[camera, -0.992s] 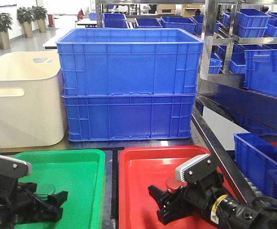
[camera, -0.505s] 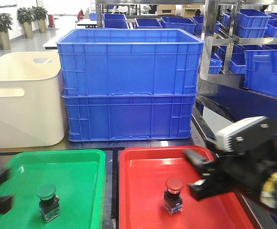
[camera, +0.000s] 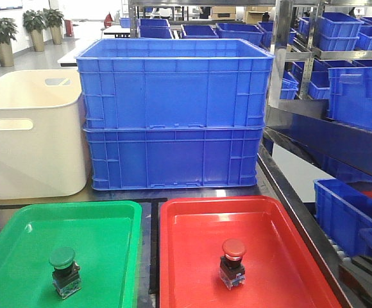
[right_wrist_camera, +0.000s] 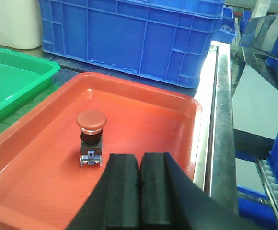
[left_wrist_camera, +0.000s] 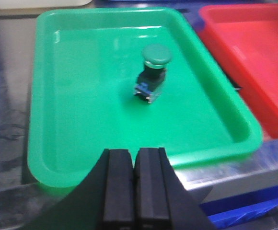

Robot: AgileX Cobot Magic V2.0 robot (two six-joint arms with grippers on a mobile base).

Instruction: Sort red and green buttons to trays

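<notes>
Red button [camera: 233, 263] body blurred, claws [left_wrist_camera: 135, 189] closed

far left: potted plants [camera: 27, 27] on pale floor | centre: stacked blue crates [camera: 173, 112] | left: cream tub [camera: 31, 131] | right: metal shelving [camera: 327, 58] holding blue bins

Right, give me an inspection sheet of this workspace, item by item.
Surface: dark metal bench with a steel edge rail on the right.
Job's things: red-capped push-button stands upright in the glossy red plastic tray; green-capped push-button stands upright in the glossy green plastic tray.
Clutter: nothing seen.
Grippers: left end effector shut, empty, back from the green tray; right end effector shut, empty, near the red tray's front.
Cables: nothing seen.
Surroundings: two stacked deep blue plastic crates, cream plastic tub with handle slots, shelving with more blue crates, potted plants.
</notes>
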